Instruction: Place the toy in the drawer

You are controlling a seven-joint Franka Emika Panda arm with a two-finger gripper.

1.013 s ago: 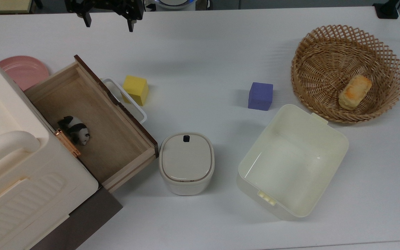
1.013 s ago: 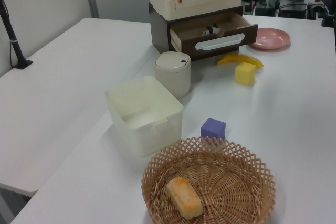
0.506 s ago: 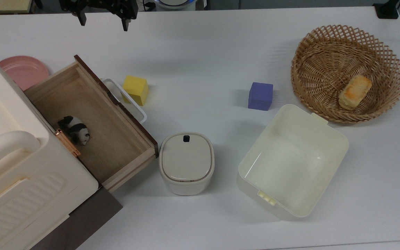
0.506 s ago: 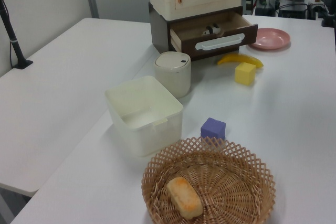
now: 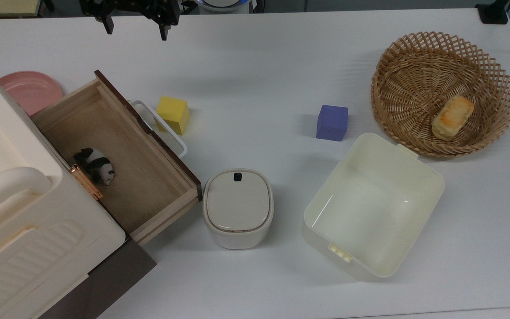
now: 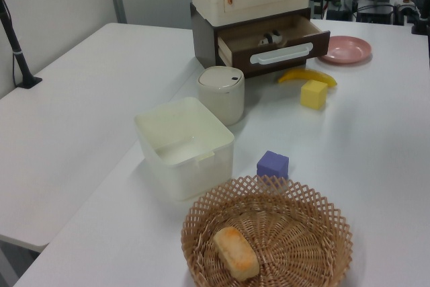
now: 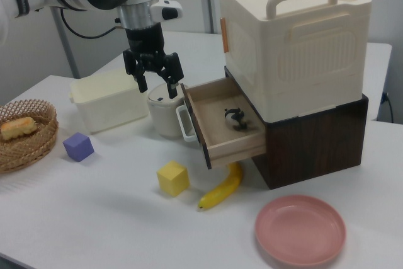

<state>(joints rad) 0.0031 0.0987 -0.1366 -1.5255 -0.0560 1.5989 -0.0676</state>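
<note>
Top view: panda toy [image 5: 95,165] stands inside the open drawer [image 5: 148,181].
The claw [image 5: 134,25] hangs empty, fingers spread, above the worktop [image 5: 259,66]; a careless descent could clip the drawer's front.

The tool [image 5: 135,27] has edged slightly toward the top view's right since half a second ago.

I count two cubes, one yellow cube [image 5: 173,114] at centre left of the top view and one purple cube [image 5: 332,122] right of centre. There is one panda toy [image 5: 96,165], one drawer [image 5: 148,188], one banana [image 7: 221,187], one pink plate [image 7: 300,229] and one wicker basket [image 5: 414,53] with one bread roll [image 5: 452,117]. One lidded canister [image 5: 238,207] and one cream bin [image 5: 423,177] complete my tally.
</note>
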